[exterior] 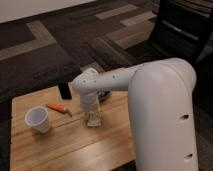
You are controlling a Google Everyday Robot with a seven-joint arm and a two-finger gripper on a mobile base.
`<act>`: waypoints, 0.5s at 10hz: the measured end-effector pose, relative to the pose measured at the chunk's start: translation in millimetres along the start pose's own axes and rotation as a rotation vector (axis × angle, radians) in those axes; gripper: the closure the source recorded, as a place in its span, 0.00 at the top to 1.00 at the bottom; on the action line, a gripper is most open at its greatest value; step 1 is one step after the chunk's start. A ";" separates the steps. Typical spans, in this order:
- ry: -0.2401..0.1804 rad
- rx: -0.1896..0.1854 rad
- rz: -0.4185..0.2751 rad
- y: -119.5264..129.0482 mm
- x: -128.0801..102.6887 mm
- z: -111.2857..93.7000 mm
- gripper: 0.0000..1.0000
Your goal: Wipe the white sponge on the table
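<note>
The low light-brown wooden table [55, 147] fills the lower left of the camera view. My white arm reaches in from the right and bends down to it. My gripper [93, 119] points straight down at the table's middle, just right of the carrot, shut on the white sponge [93, 121]. The sponge shows only as a small pale pad pressed on the wood under the fingertips; most of it is hidden by the gripper.
A white plastic cup [38, 120] stands at the table's left. An orange carrot [59, 108] lies between cup and gripper. A black block [64, 90] stands at the back edge, and a dark bowl [104, 94] peeks from behind the arm. A dark chair [185, 30] stands on the patterned carpet, back right.
</note>
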 end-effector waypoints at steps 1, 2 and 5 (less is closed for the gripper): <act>0.002 0.003 0.016 -7.2 0.5 0.2 0.00; 0.008 0.006 0.049 -19.3 3.4 1.5 0.00; 0.032 0.023 0.164 -60.3 21.2 8.1 0.00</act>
